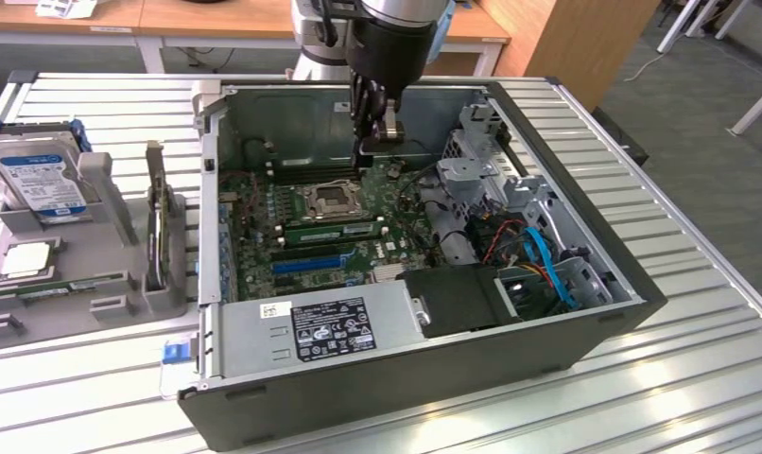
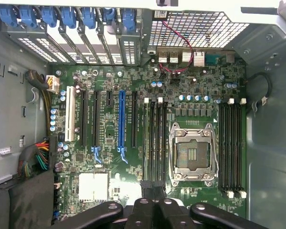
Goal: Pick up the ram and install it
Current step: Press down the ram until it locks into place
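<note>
1. The black two-fingered gripper (image 1: 381,140) hangs inside the open dark-grey computer case (image 1: 482,378). Its fingers are pressed together, with nothing visibly held.
2. The long green ram stick (image 1: 337,228) lies along a motherboard slot just beside the square silver processor socket (image 1: 329,197).
3. Seating it well likely calls for a straight, even downward press.

Ribbed metal tabletop (image 1: 684,378), light wooden desks (image 1: 217,14) behind, grey carpeted floor (image 1: 709,142) at the exterior view's right.

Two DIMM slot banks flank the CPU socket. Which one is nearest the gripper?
The bank between the CPU socket and the expansion slots: the gripper is right at its end. The other bank lies on the socket's far side.
</note>
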Controlling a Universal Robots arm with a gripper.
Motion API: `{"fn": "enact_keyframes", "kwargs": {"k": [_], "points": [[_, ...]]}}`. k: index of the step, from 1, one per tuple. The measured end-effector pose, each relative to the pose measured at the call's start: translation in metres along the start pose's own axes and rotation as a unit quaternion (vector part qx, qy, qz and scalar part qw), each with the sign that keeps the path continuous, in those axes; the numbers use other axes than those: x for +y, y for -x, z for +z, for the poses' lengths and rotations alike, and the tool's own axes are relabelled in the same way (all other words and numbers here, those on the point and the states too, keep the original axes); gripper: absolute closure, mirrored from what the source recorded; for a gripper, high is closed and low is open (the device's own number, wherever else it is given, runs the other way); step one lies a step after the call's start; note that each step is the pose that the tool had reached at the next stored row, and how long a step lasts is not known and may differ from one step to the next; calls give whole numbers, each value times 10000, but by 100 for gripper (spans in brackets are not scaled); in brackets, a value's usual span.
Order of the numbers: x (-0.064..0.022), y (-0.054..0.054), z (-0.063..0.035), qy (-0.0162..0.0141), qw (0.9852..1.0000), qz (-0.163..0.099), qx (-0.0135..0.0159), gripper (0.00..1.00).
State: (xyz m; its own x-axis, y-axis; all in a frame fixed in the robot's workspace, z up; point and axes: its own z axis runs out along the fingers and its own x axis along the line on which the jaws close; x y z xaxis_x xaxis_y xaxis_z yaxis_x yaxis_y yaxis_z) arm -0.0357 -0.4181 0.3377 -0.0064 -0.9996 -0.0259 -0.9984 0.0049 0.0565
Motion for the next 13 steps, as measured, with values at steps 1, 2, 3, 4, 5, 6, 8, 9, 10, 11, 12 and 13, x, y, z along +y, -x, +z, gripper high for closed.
{"fn": "enact_keyframes", "kwargs": {"k": [1, 2, 3, 4, 5, 6, 8, 9, 10, 11, 12, 13], "points": [[0, 0, 0, 0, 10000, 0, 0, 90], [0, 0, 0, 0, 10000, 0, 0, 90], [0, 0, 0, 0, 10000, 0, 0, 90], [0, 0, 0, 0, 10000, 0, 0, 90], [0, 0, 0, 0, 10000, 0, 0, 90], [0, 0, 0, 0, 10000, 0, 0, 90], [0, 0, 0, 0, 10000, 0, 0, 90], [0, 0, 0, 0, 10000, 0, 0, 90], [0, 0, 0, 0, 10000, 0, 0, 90], [0, 0, 0, 0, 10000, 0, 0, 90], [-2, 0, 0, 0, 10000, 0, 0, 90], [-7, -1, -1, 0, 10000, -1, 1, 90]]}}
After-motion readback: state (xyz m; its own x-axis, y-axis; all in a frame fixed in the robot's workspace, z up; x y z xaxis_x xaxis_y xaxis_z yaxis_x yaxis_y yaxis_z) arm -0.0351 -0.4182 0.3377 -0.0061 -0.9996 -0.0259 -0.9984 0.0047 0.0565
